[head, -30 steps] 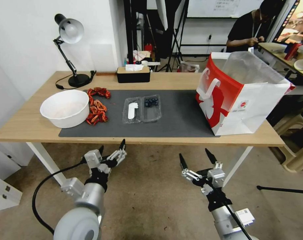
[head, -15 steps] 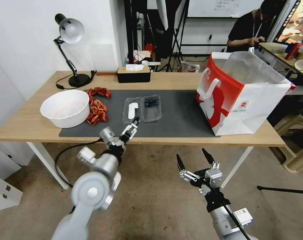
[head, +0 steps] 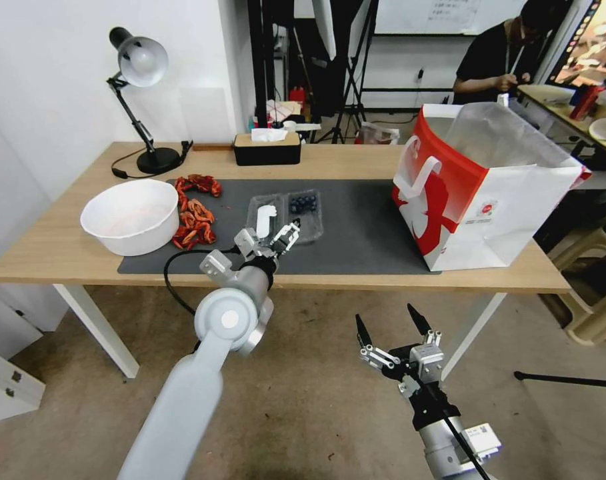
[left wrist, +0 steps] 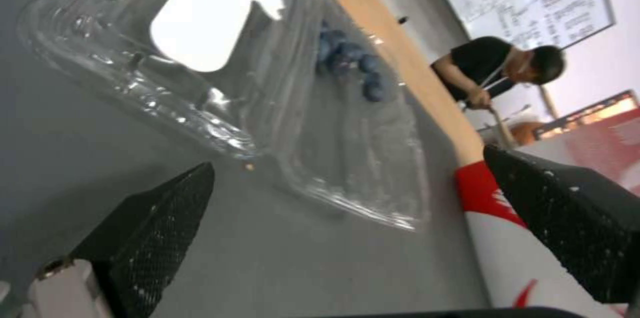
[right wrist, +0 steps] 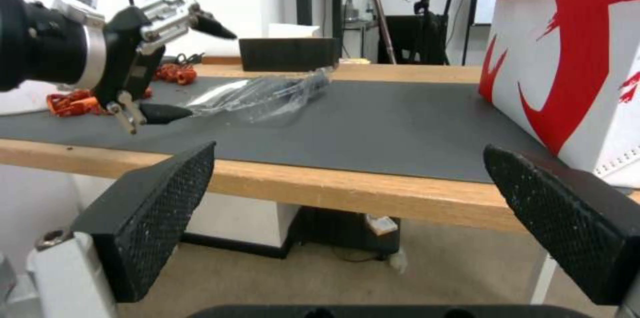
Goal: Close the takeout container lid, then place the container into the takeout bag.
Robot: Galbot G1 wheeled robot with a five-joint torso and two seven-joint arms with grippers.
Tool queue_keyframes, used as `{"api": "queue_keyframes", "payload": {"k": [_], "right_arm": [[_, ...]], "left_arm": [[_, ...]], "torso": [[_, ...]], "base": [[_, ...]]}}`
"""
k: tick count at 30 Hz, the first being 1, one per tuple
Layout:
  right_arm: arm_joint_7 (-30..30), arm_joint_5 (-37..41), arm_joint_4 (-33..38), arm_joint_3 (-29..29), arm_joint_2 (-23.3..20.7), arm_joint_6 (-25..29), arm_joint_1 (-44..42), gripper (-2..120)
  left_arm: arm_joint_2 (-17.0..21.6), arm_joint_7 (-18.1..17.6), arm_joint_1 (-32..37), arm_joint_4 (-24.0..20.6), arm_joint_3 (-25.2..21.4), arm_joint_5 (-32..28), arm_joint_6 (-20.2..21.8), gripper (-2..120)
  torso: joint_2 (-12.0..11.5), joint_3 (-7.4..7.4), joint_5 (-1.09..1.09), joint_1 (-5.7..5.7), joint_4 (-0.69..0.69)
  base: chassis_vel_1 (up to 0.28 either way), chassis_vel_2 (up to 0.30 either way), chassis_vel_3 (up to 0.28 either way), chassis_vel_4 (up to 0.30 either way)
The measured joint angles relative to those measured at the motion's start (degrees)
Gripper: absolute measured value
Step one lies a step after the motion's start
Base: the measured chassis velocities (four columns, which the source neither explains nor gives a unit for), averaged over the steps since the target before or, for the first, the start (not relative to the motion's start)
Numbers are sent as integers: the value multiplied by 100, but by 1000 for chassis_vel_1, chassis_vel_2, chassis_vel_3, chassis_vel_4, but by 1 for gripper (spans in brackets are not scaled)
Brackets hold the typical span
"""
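Left gripper [head: 281, 235] at the open takeout container [head: 286, 217]; lid not yet closed.

The container lies flat and unfolded near the mat's [head: 363, 233] middle, the lid [head: 265, 218] with its label on the side toward the white bowl [head: 130, 215], blueberries in the other half. The left gripper, jaws spread and empty, hovers at the container's near edge, apparently lined up to catch and fold the lid. The right gripper [head: 393, 325], jaws apart, waits below the table's front edge. The takeout bag [head: 479, 190] stands open at the mat's right end, ready to receive.
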Motion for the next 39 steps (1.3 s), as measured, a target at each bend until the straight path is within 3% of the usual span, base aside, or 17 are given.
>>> {"api": "queue_keyframes", "payload": {"k": [13, 33, 38, 39], "right_arm": [[4, 0, -106, -6, 9, 20, 49, 100], [-6, -89, -74, -1, 40, 129, -98, 100], [-20, -173, -224, 10, 72, 202, -113, 100], [-36, -199, -254, -13, 91, 225, -119, 100]], "left_arm": [[-153, -273, -339, 488, 46, 45, -3, 100], [-215, -322, -375, 618, -26, 24, -66, 100], [-191, 3, -223, 479, -72, -48, -318, 100], [-180, 364, -205, 414, -89, -86, -529, 100]], "torso": [[2, -2, 1, -1, -1], [4, -3, 0, -2, -3], [-2, 4, -1, 3, 3], [-2, 2, 0, 3, 3]], "base": [[0, 0, 0, 0], [0, 0, 0, 0], [0, 0, 0, 0], [0, 0, 0, 0]]}}
